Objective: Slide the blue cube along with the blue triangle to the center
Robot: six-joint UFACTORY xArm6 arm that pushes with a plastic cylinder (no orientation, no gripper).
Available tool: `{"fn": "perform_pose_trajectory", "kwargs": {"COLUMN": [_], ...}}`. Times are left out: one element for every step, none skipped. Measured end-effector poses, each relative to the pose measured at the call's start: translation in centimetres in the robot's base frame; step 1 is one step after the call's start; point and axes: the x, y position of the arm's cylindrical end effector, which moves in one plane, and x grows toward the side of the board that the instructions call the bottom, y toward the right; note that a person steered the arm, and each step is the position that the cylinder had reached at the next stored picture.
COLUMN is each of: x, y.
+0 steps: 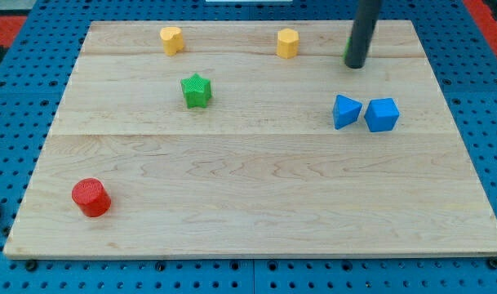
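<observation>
The blue cube (382, 114) sits on the wooden board (248, 188) at the view's right, touching or nearly touching the blue triangle (345, 111) on its left. My tip (356, 65) is near the view's top right, above and slightly left of the blue cube and just above the blue triangle, apart from both. A green block (347, 47) is mostly hidden behind the rod; its shape cannot be made out.
A green star (197, 90) lies at the upper left of centre. Two yellow blocks (171, 39) (288, 42) sit near the view's top edge. A red cylinder (91, 197) stands at the lower left. Blue pegboard surrounds the board.
</observation>
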Motion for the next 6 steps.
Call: {"fn": "perform_pose_trajectory", "kwargs": {"x": [-1.0,1.7,8.3,7.4,6.7,11.7], "y": [2.4,0.5,-8.1,-3.5,8.2,3.4]}}
